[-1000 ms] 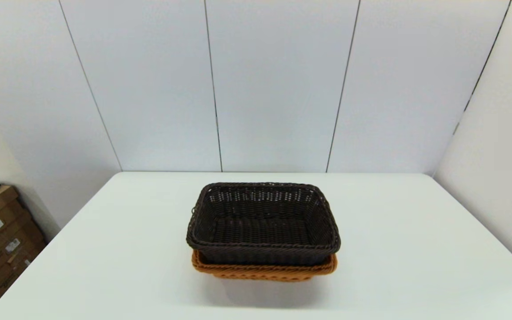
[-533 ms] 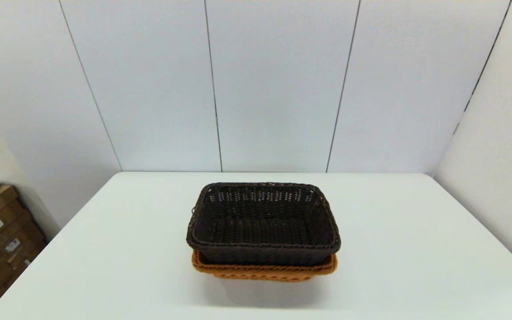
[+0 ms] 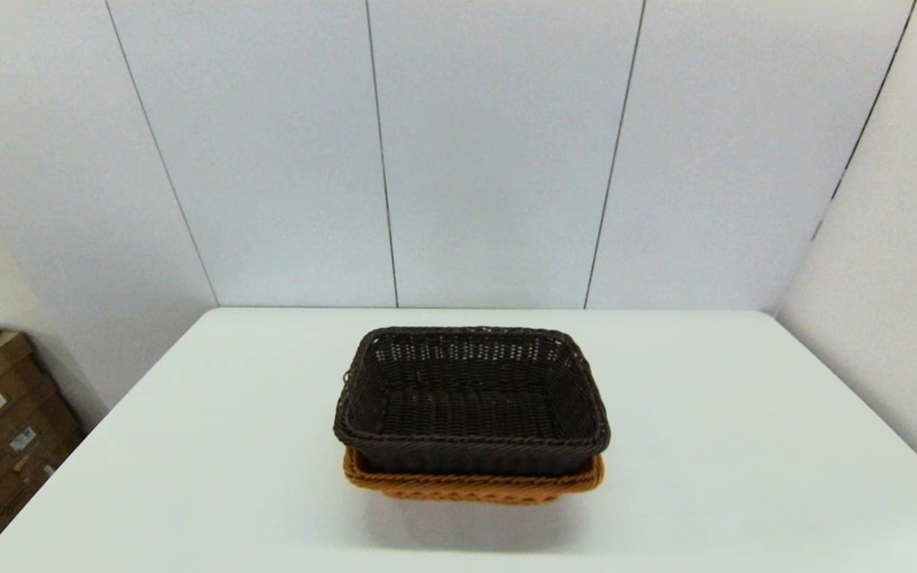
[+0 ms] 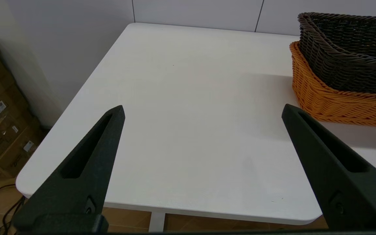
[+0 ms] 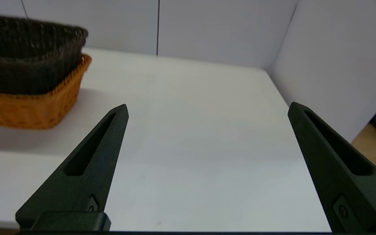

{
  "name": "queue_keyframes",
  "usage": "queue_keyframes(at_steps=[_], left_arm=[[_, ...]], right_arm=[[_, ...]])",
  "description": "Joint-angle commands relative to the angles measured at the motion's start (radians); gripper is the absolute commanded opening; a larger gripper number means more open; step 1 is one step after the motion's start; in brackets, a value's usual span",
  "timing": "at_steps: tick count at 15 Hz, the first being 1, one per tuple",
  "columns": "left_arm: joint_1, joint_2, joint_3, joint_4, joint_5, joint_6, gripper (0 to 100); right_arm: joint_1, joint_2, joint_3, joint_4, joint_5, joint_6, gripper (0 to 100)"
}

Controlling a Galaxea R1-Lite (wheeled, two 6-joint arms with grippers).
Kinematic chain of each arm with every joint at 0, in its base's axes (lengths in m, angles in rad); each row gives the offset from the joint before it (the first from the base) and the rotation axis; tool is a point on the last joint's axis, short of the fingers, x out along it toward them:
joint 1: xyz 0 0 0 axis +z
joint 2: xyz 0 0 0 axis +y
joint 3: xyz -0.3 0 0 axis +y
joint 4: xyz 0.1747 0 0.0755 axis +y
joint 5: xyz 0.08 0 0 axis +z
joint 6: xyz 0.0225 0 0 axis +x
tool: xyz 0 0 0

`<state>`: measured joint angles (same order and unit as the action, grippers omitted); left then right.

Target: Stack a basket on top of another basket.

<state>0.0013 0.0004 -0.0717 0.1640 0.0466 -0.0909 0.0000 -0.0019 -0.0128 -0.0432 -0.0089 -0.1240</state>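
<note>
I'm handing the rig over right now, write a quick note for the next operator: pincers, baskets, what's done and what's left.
Left pincer: open, empty, pulled back near the table's left front edge, apart from the baskets.
Right pincer: open, empty, pulled back on the right side, also apart from them.
Both arms are out of the head view.
Dark brown basket: nested upright in the orange-tan basket, mid-table; only the tan rim and lower wall show beneath it.
Done: the stack looks complete and sits level.
Left: apparently nothing; just confirm it is seated.
</note>
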Motion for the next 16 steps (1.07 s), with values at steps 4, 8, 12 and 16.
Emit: queue_keyframes(at_steps=[4, 8, 12, 16], left_arm=[[0.000, -0.002, 0.000, 0.002, 0.001, -0.001, 100], [0.000, -0.002, 0.000, 0.002, 0.001, -0.001, 100], [0.000, -0.002, 0.000, 0.002, 0.001, -0.001, 100], [0.000, -0.002, 0.000, 0.002, -0.001, -0.001, 100]], right_arm=[[0.000, 0.000, 0.011, 0.051, 0.023, 0.064, 100], [0.000, 0.000, 0.011, 0.051, 0.023, 0.061, 100], [0.000, 0.000, 0.013, 0.052, 0.020, 0.066, 100], [0.000, 0.000, 0.011, 0.052, 0.021, 0.066, 100]])
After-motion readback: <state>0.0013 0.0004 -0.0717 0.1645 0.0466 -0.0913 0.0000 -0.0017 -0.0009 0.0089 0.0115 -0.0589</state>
